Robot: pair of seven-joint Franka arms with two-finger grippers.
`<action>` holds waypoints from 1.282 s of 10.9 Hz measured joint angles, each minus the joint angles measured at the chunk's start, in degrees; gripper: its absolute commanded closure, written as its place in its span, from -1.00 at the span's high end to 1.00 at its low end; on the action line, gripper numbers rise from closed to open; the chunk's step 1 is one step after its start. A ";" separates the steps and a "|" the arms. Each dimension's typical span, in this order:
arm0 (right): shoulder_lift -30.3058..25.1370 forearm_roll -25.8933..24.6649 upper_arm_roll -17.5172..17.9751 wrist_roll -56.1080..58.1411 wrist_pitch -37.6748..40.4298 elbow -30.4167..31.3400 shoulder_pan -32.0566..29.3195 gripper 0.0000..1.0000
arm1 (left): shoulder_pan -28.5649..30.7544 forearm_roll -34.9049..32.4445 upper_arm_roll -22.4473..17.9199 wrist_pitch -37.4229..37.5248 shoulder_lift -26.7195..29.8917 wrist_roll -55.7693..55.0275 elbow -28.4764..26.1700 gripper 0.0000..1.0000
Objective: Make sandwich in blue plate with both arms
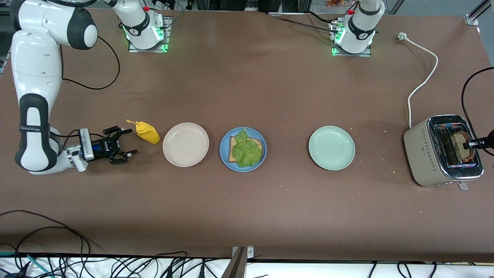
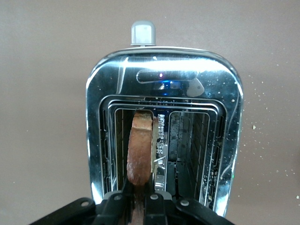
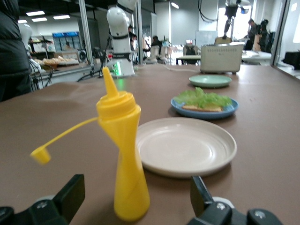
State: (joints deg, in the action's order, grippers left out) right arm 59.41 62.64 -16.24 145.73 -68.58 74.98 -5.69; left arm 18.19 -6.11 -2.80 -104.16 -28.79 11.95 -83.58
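Left wrist view: left gripper (image 2: 140, 199) clamps toaster's bread slice (image 2: 139, 150); right gripper (image 1: 125, 144) gapes.

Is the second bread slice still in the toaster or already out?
In. The bread slice stands upright in one slot of the toaster, and the left gripper is shut on its top edge.
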 measured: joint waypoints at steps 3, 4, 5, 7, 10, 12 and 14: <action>-1.06 -1.60 -4.46 -2.20 -0.47 -3.09 -0.06 1.00 | 0.00 0.00 0.11 4.85 3.75 2.40 1.68 -1.00; -2.02 -3.09 -5.18 -5.57 -0.48 -4.00 -0.04 1.00 | 0.00 0.00 0.15 6.98 6.07 3.32 1.99 -1.00; -3.48 -4.81 -5.40 -9.80 -0.49 -4.73 0.01 1.00 | 0.01 0.00 0.17 9.03 8.49 4.14 2.11 -1.00; -7.93 -8.90 -5.51 -20.25 -0.49 -5.61 1.05 1.00 | 0.01 0.00 0.36 12.61 12.58 5.30 2.14 -1.00; -15.69 -14.64 -5.58 -36.76 -0.49 -5.87 4.00 1.00 | 0.01 0.00 1.17 16.74 16.28 5.44 2.63 -1.00; -18.84 -18.55 -5.60 -44.99 -0.48 -7.08 6.08 1.00 | -0.11 0.46 2.27 18.04 17.22 5.46 3.83 -1.00; -20.51 -21.53 -5.60 -51.21 -0.47 -9.56 7.79 1.00 | -0.23 0.56 4.18 18.20 17.17 5.46 4.05 -1.00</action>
State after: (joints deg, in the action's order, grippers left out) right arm 38.89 41.12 -21.83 94.51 -69.05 65.41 2.10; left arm 17.95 -5.55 1.38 -85.96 -11.62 17.41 -79.53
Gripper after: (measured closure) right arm 0.000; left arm 0.921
